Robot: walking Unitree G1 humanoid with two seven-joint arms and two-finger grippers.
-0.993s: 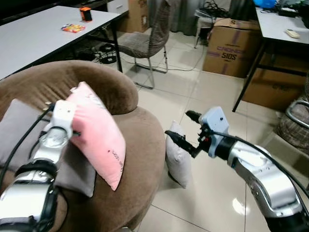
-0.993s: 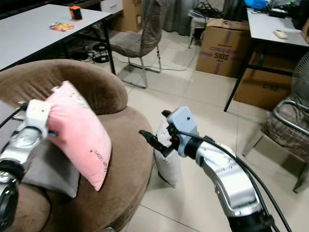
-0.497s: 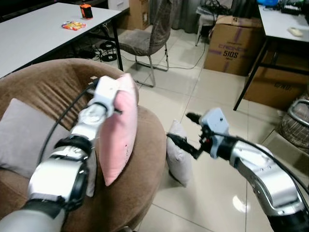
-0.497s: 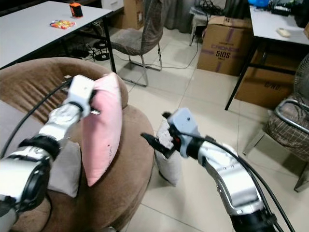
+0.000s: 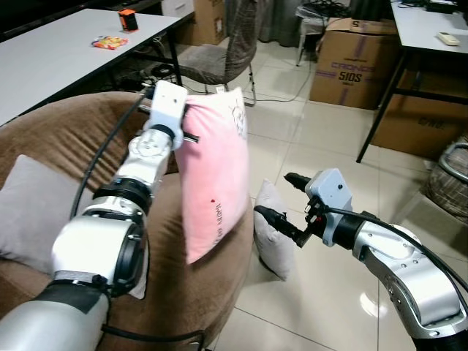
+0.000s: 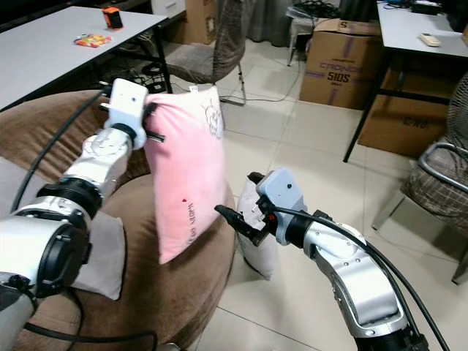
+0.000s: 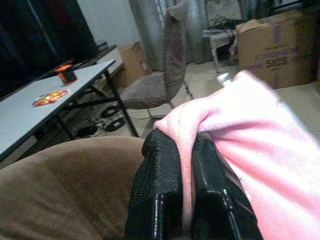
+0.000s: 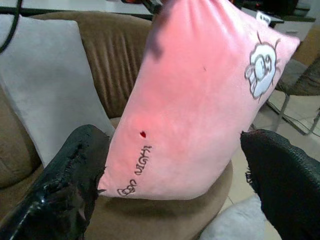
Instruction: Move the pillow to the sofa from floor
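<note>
1. Far left you've got the white table (image 5: 66, 51), with an orange-and-black box (image 5: 129, 20) and a small colourful packet (image 5: 110, 42) on top.
2. Below it is the brown sofa (image 5: 66, 135), round-backed, with a grey cushion (image 5: 33, 208) lying on its seat.
3. Your left gripper (image 7: 186, 165) is raised above the sofa's front edge. The two black fingers are pinched tight on a fold at the upper corner of the pink pillow (image 5: 216, 175).
4. The pink pillow hangs upright from that corner, in the air. Its lower end dangles over the sofa's front rim, not resting on the seat as far as you can tell. It has a white cartoon print near the top and small dark lettering lower down.
5. Behind the pillow stands a brown chair (image 5: 227, 51) on metal legs, with cables on the tiled floor (image 5: 322, 146) near it.
6. Right of the sofa, a second grey pillow (image 5: 272, 230) stands on the floor, leaning close to the sofa's side.
7. Your right gripper (image 5: 289, 205) is held out low in front of that grey pillow, fingers spread wide and holding nothing. In the right wrist view the pink pillow sits between the fingers (image 8: 65, 185) but apart from them.
8. Further right: cardboard boxes (image 5: 351, 69), a dark-legged desk (image 5: 431, 36), and a wicker chair (image 5: 450, 179) at the edge.
</note>
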